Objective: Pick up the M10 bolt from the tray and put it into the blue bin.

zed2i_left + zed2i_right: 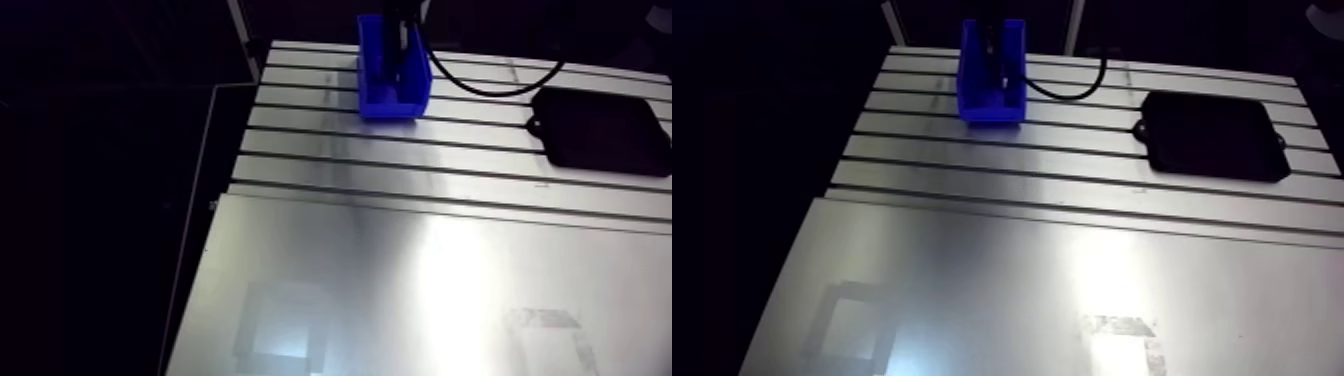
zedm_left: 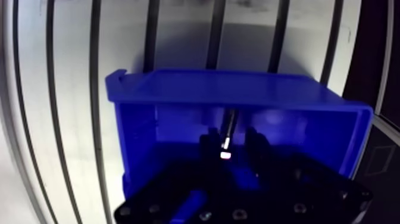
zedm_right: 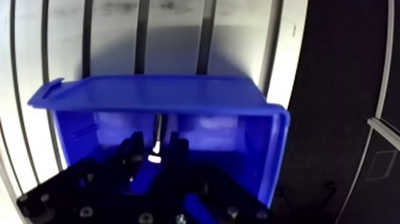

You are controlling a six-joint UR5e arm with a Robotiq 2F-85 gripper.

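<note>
gripper (image 2: 231,144) pointing down; fingers (image 2: 208,144) open over M10 bolt (image 2: 230,128)

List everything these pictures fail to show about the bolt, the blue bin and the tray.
Wrist view: the bolt is slim and dim; whether the end effector grips it cannot be told.
Wrist view: the floor of the blue bin is hidden under the end effector's dark body.
Arm view: the tray is too dark to tell if anything lies in it.
Arm view: the end effector is dark and cut off by the top edge.

Bolt (image 2: 229,128) partly hidden between the 2 dark fingers (image 2: 208,149); tray (image 1: 610,130) clipped by arm-view edge.
</note>
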